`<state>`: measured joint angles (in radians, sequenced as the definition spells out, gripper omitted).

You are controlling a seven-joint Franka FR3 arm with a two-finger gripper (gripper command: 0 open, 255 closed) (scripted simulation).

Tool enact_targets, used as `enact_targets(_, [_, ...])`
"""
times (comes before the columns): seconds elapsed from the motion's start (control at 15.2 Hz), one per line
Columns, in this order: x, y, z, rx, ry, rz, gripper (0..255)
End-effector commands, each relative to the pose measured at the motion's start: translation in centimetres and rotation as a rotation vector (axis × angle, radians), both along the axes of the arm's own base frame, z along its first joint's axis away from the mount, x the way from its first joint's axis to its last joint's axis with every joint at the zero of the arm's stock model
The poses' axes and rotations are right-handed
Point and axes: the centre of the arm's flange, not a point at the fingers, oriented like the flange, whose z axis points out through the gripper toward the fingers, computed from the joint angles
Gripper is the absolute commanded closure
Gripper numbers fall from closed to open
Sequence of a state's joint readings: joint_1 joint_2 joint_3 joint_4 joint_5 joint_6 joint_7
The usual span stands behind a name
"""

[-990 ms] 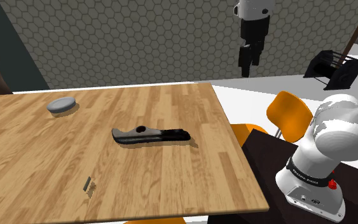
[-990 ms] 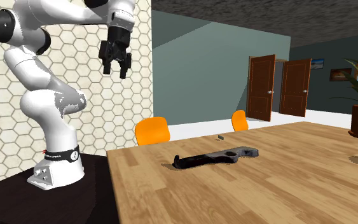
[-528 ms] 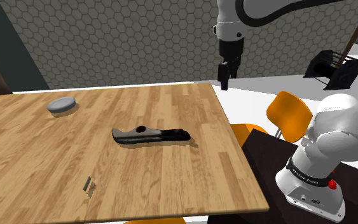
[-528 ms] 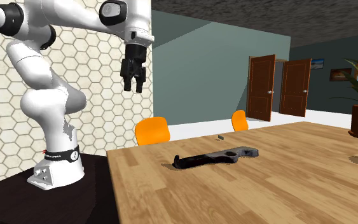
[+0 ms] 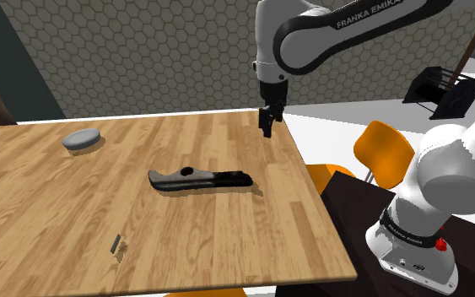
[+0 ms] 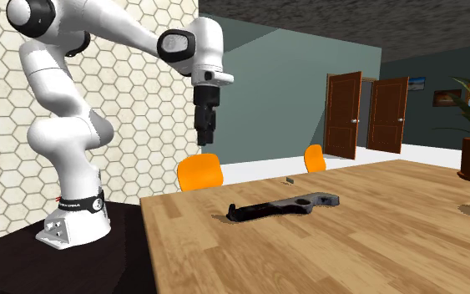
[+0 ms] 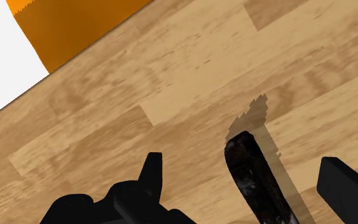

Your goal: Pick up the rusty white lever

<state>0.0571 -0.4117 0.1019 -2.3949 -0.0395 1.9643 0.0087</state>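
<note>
The lever (image 5: 200, 180) is a long dark grey-black piece lying flat on the wooden table (image 5: 75, 219), with a ringed head at the shoulder view's left. It also lies near the table's near edge in the second exterior view, lever (image 6: 283, 206). My gripper (image 5: 267, 128) hangs above the table's far right corner, up and to the right of the lever, pointing down. It hangs well above the tabletop, gripper (image 6: 203, 142). In the wrist view the gripper (image 7: 240, 159) is open, and one dark end of the lever (image 7: 255, 184) shows far below between the fingers, untouched.
A grey round dish (image 5: 82, 139) sits at the table's far left and a small grey piece (image 5: 117, 245) near its front edge. Orange chairs (image 5: 383, 148) stand beside the table next to the stand (image 5: 370, 219). A black rack (image 5: 442, 91) stands behind.
The arm has swung to the shoulder view's left and come down, bringing the gripper from beyond the table's edge to above its far right corner. The lever has not moved.
</note>
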Motion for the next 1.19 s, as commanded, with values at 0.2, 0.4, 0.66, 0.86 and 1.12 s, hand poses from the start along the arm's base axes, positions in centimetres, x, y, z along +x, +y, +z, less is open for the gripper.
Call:
enact_targets(0.2, [4.1, 2.2, -4.0, 0.018, -0.025, 0.059, 0])
enact_targets(0.4, [6.6, 3.7, -6.3, 0.028, -0.039, 0.094, 0])
enact_targets(0.66, [9.9, 5.8, -9.4, 0.042, -0.058, 0.14, 0])
enact_targets(0.86, [12.3, 7.6, -11.6, 0.052, -0.072, 0.175, 0])
enact_targets(1.12, [15.5, 10.1, -14.5, 0.066, -0.091, 0.221, 0])
